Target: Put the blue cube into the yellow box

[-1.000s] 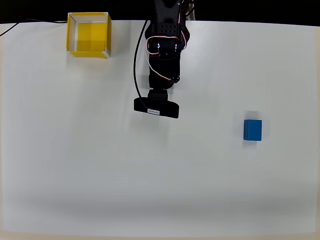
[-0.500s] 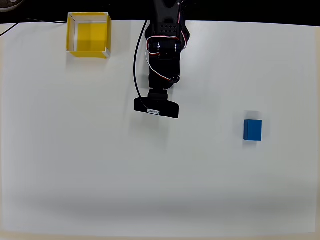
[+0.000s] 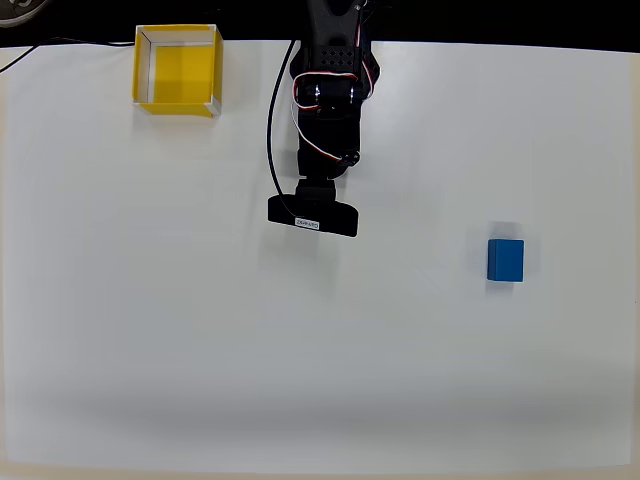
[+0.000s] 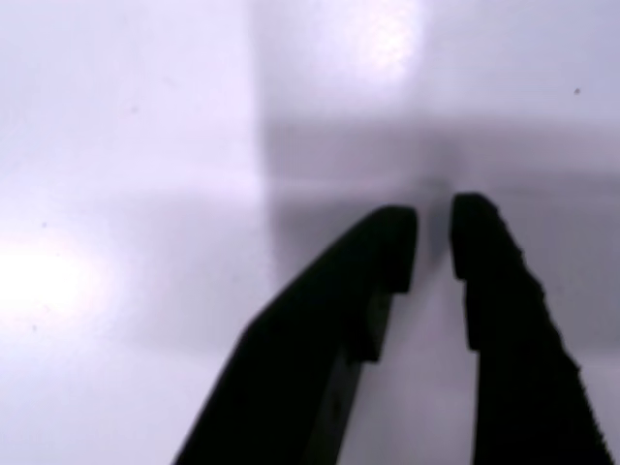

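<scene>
The blue cube [image 3: 505, 260] lies alone on the white table at the right in the overhead view. At the far left corner stands the yellow box [image 3: 177, 69], open-topped with nothing in it. The black arm [image 3: 328, 100] reaches in from the top edge, and its wrist camera bar [image 3: 312, 215] covers the fingers from above. It hangs well left of the cube and right of the box. In the wrist view my gripper [image 4: 433, 228] points down at bare table, its two black fingertips almost together with only a thin slit and nothing held.
The white table [image 3: 320, 380] stretches wide in front of the arm. A black cable [image 3: 272, 130] runs along the left of the arm in the overhead view. The table's far edge meets a dark strip at the top.
</scene>
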